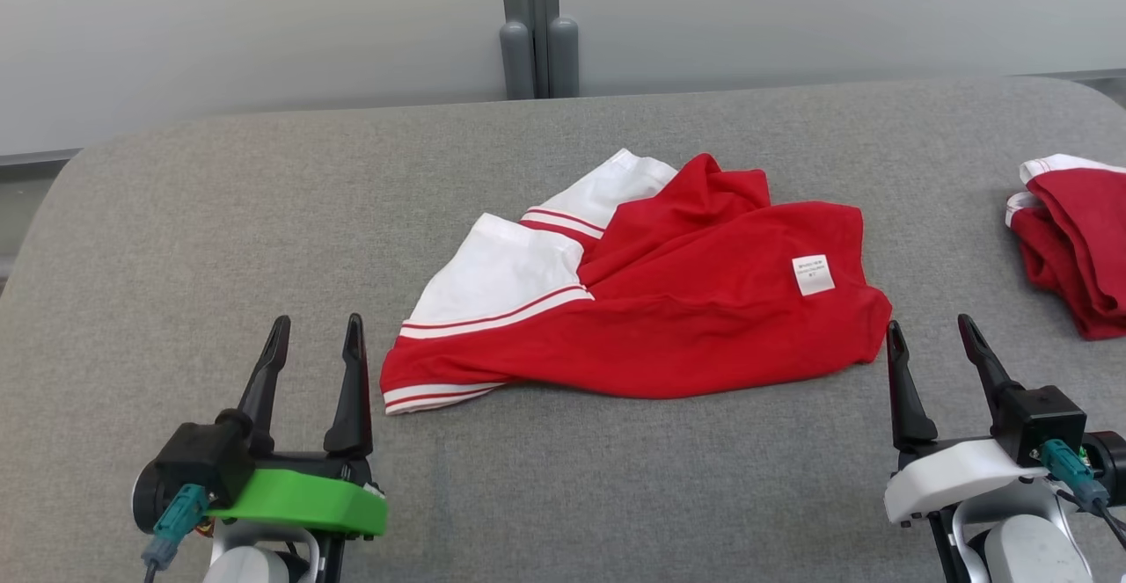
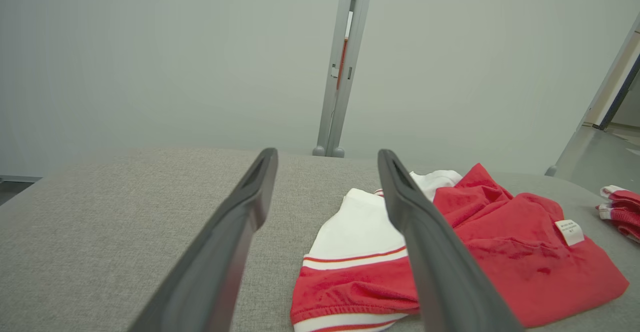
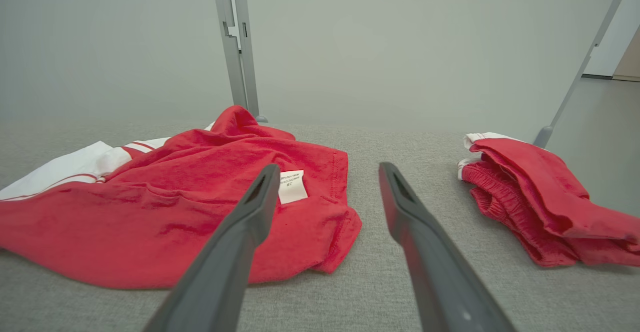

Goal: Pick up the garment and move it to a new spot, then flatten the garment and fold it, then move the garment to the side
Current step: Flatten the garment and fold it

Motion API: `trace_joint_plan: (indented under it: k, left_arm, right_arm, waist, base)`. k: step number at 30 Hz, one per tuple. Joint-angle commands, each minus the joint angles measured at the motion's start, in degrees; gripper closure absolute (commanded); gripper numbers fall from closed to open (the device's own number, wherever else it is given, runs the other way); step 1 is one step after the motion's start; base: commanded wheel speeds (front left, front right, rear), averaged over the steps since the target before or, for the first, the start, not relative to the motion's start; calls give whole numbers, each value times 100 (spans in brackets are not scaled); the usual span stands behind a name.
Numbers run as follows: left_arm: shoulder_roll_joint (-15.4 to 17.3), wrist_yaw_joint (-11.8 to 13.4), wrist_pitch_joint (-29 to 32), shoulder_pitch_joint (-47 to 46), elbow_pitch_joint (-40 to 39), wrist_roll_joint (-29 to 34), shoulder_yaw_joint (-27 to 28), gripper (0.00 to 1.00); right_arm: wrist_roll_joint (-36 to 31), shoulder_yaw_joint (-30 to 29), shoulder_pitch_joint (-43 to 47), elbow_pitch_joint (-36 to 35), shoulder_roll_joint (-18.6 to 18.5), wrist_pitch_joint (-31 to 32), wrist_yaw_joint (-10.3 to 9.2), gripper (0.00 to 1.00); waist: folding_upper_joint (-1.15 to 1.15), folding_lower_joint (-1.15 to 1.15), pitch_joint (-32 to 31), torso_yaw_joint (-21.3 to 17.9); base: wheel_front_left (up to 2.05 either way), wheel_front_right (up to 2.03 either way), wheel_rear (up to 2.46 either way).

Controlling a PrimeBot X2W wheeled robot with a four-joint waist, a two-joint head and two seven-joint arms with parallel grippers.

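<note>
The red and white garment [image 1: 669, 302] lies crumpled at the center of the frame on the gray worktop [image 1: 264, 214]. The left end effector [image 1: 317, 337], at lower left, and the right end effector [image 1: 931, 337], at lower right, both stand open and empty, just beside the garment's near corners. A heap of red cloth [image 1: 1078, 240] sits at the right edge.

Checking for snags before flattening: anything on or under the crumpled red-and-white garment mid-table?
The crumpled red-and-white fabric garment carries just its small white sewn label. It lies on the grey fabric tabletop; whatever sits beneath its folds is covered.
</note>
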Motion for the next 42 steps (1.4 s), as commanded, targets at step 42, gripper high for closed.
trace_joint_plan:
  k: [42]
  left_arm:
    - [312,-22,1373,-4551,4679,-926,-1583,0]
  right_arm:
    - [905,1409,-3059,1450,-1082,1673,-12,0]
  waist:
    - [0,0,2034,-701]
  base:
    - [0,0,0]
